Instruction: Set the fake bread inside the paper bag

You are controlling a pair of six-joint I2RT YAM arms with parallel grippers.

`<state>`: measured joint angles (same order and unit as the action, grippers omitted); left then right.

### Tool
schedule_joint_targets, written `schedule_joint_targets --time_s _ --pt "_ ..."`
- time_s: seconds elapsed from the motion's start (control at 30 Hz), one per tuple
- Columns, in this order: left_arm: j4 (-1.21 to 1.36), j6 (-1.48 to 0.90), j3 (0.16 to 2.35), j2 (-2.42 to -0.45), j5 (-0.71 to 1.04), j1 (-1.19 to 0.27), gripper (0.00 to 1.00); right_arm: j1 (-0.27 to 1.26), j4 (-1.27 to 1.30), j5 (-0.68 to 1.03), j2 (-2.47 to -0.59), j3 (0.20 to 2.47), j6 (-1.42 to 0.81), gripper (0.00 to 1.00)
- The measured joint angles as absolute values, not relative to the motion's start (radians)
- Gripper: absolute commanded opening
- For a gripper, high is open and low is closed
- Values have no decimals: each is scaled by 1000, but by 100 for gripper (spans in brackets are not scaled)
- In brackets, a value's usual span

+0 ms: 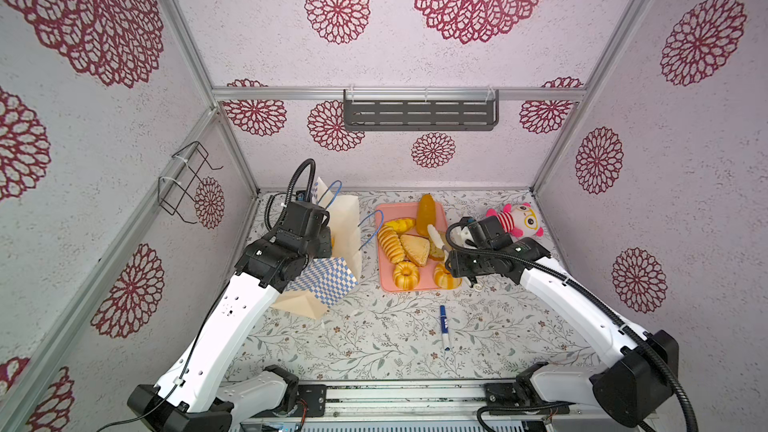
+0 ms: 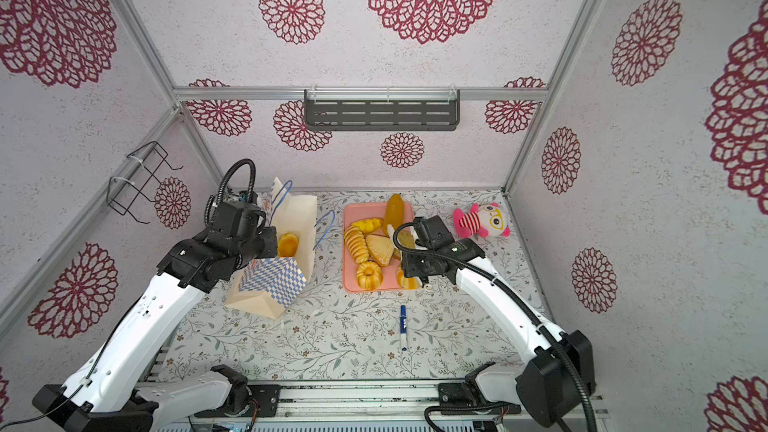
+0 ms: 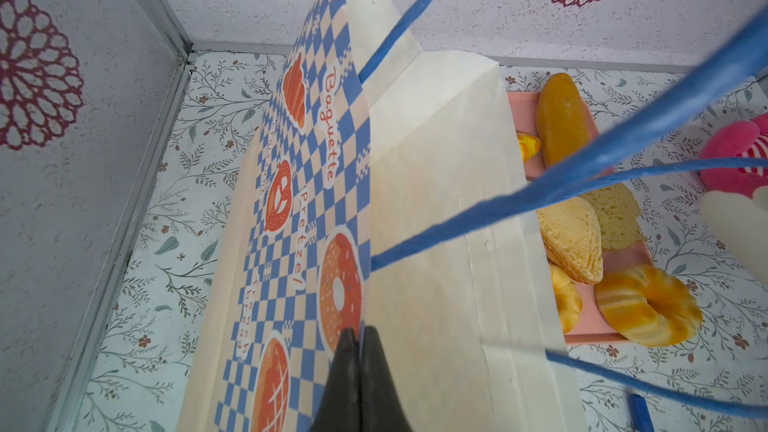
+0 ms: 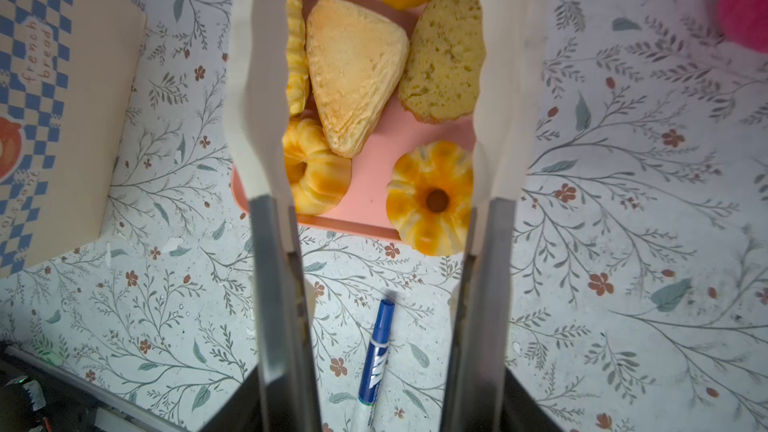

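Bright, even light; soft shadows; bowed edges

Left on floral surface (image 1: 374, 347): paper bag (image 1: 328, 284) standing, mouth open, left arm (image 1: 266, 268) over its rim. Just right of it: pink tray (image 1: 384, 282) carrying long loaf (image 1: 426, 214), croissant (image 1: 400, 224), ridged loaf (image 1: 390, 245), triangular pie (image 1: 414, 249), ring cake (image 1: 405, 275), second ring cake (image 1: 444, 278) half under right arm. Right end effector (image 1: 440, 243) over tray's right side. Plush toy (image 1: 517, 220) beyond. Blue marker (image 1: 444, 326) in front of tray.
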<state>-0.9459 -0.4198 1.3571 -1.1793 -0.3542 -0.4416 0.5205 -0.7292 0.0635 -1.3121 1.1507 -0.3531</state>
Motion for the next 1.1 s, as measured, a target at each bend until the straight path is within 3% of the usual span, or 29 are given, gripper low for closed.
schedule_joint_targets --time_s 0.33,0.7,1.1 --pt "-941 -420 1357 -1180 -353 -447 0 453 -699 159 -1464 1214 -350 58" --pt "-922 -419 1361 -1201 -328 -449 0 300 -740 294 -1855 1584 -324 57" --pt "-899 -411 1360 -1185 -323 -450 0 280 -787 325 -1987 1691 -322 59"
